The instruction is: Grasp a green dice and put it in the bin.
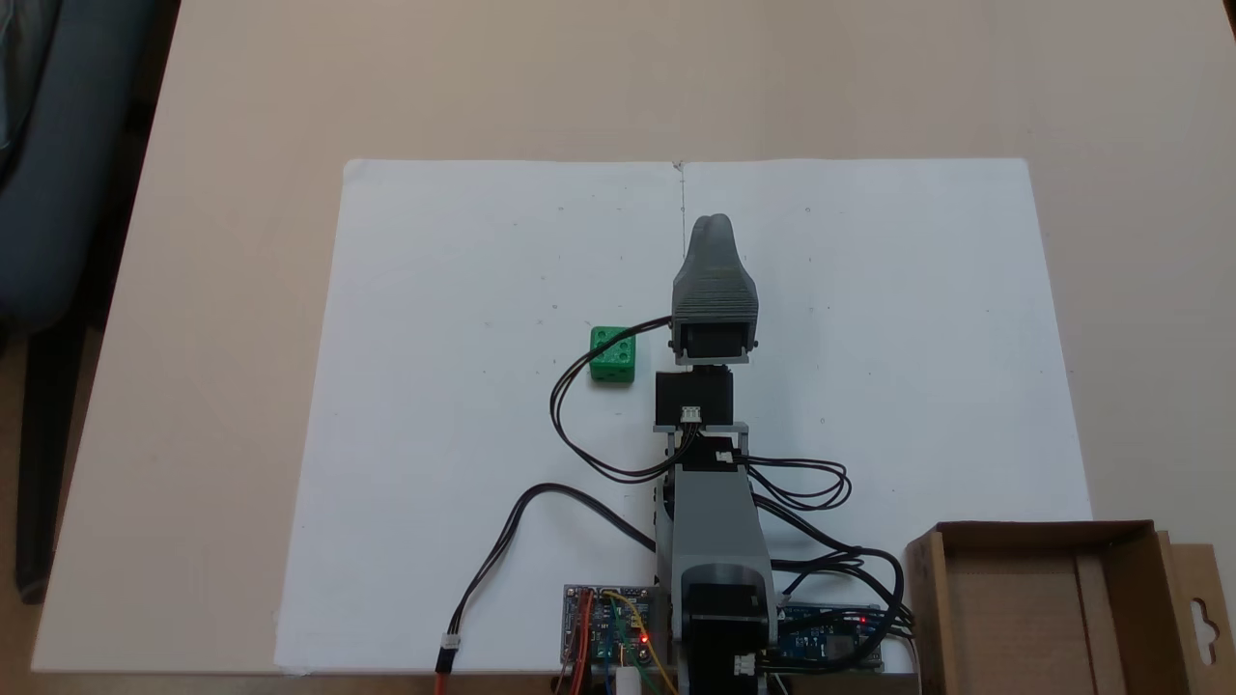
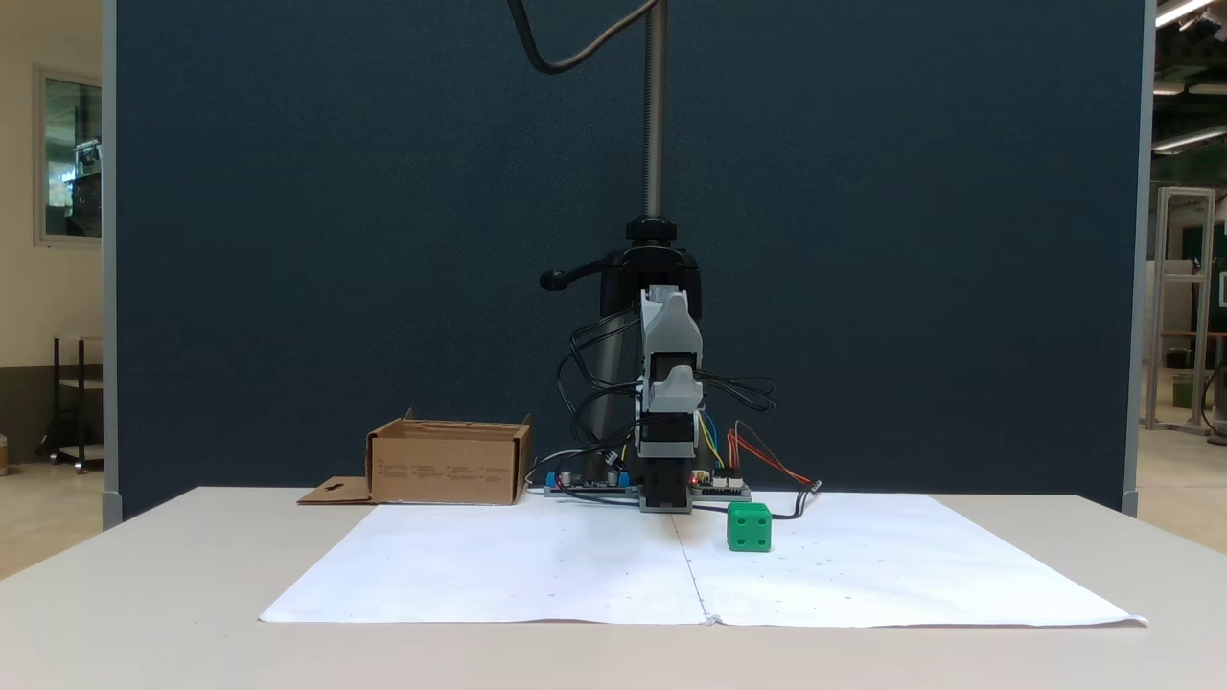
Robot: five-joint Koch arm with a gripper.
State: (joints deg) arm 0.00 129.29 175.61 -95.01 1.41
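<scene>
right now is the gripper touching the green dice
Apart. In a fixed view, white paper shows between the gripper and the green dice.

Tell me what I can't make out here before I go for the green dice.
- Gripper: in both fixed views the jaws lie closed-looking in line; open or shut can't be told.
- Bin: the frame's bottom edge cuts it off, so part of its floor is unseen; in the other view its wall hides the inside.
- Green dice: in the view from above a cable hides part of it.
</scene>
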